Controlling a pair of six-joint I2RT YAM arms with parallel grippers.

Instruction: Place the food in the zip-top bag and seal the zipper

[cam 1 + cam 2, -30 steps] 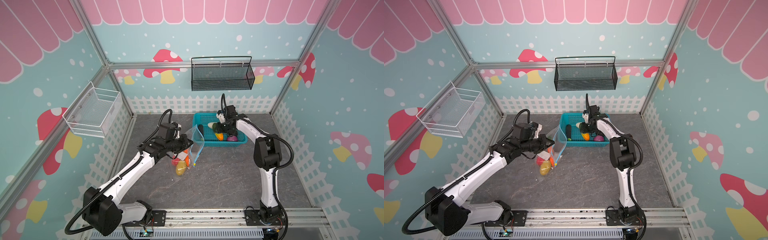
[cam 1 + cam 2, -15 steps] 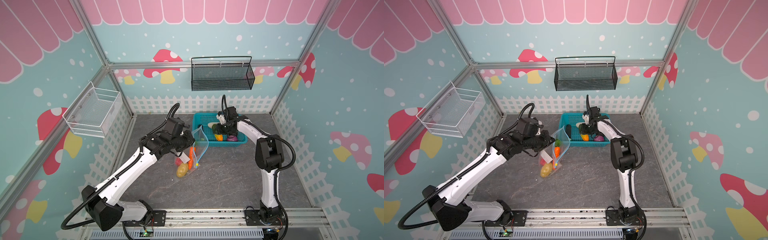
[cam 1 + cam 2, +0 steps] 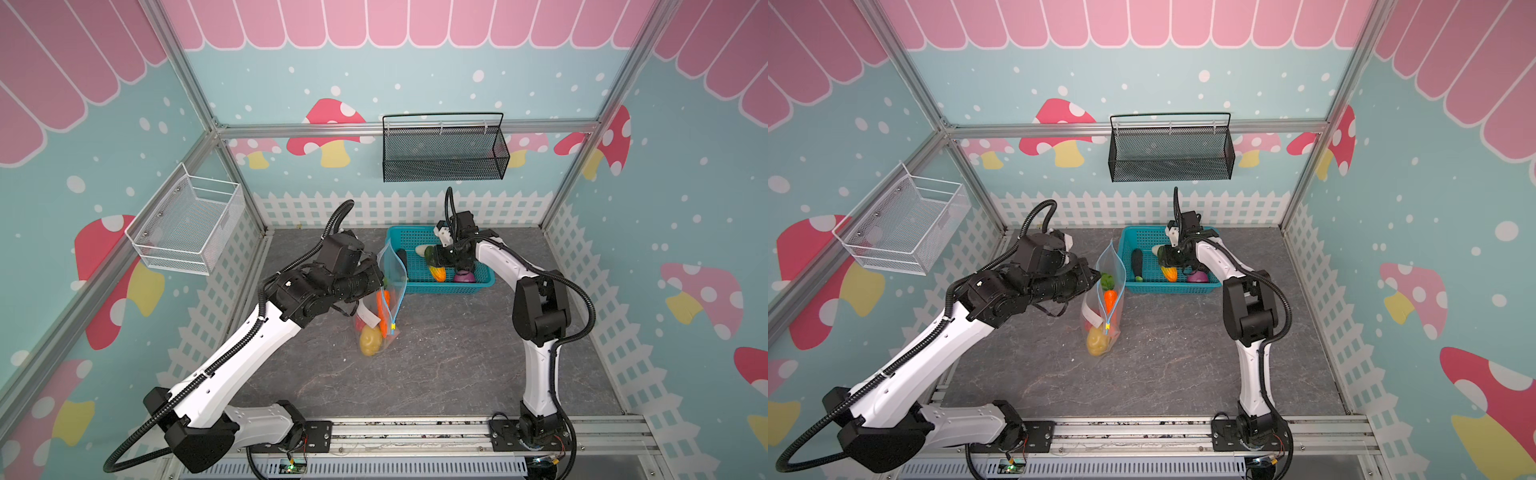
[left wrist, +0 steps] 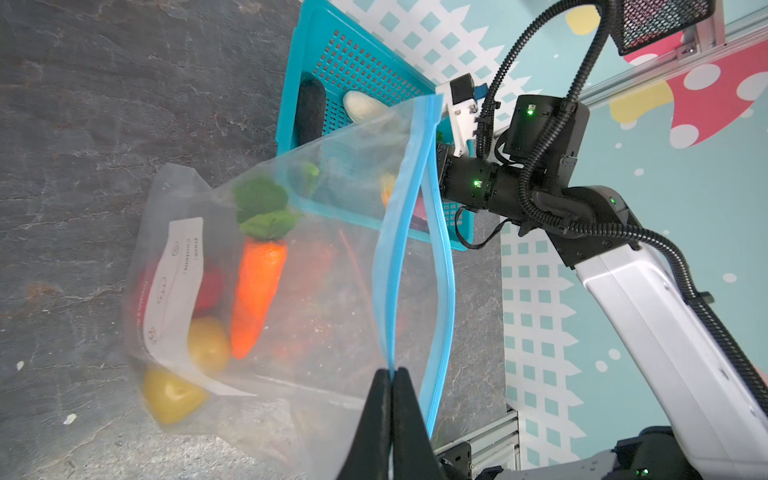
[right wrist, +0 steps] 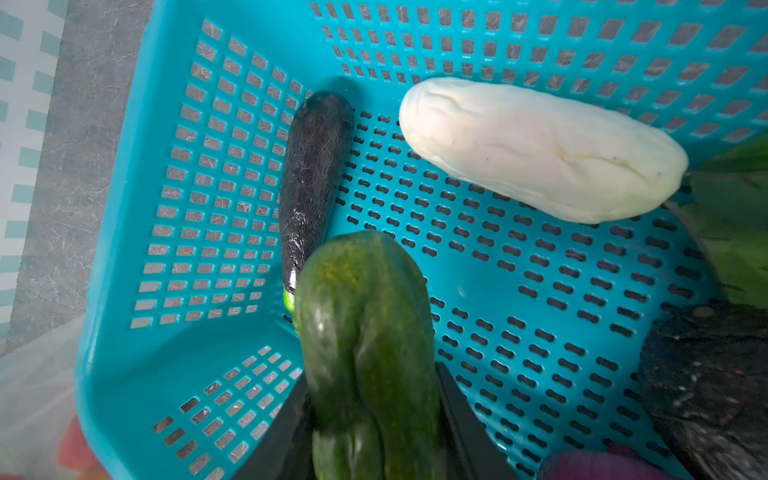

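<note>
Here the whole move turns on where the bag's mouth lies from the loaded arm. The right gripper (image 5: 372, 399) is clamped on a green piece (image 5: 361, 299) of the food, lifted clear of the floor of the teal basket (image 5: 124, 208). The white radish (image 5: 536, 149) and the dark eggplant (image 5: 316, 166) lie loose in the basket below it.

In both top views the zip-top bag (image 3: 388, 276) stands just beside the basket's 9 o'clock wall, at about 8 o'clock from the right gripper. The left gripper (image 4: 391, 374) is pinched tight on one lip of the zipper (image 4: 388, 266). The other lip bows away from it, so the mouth gapes as a narrow slit. That slit's long axis runs roughly 12 to 6 o'clock in a top view, with the yellow slider (image 3: 1108, 327) at the 6 o'clock end.

The green piece sticks out of the jaws toward about 12 o'clock, which is roughly along the slit, not across it. I judge the right arm must carry it toward 8 o'clock over the basket wall and keep it in line with the opening before letting go. The left arm is nearer the bag but is busy holding it.

The carrot (image 4: 257, 291), a yellow potato (image 4: 170, 392) and a red piece (image 4: 210, 286) already lie inside.
</note>
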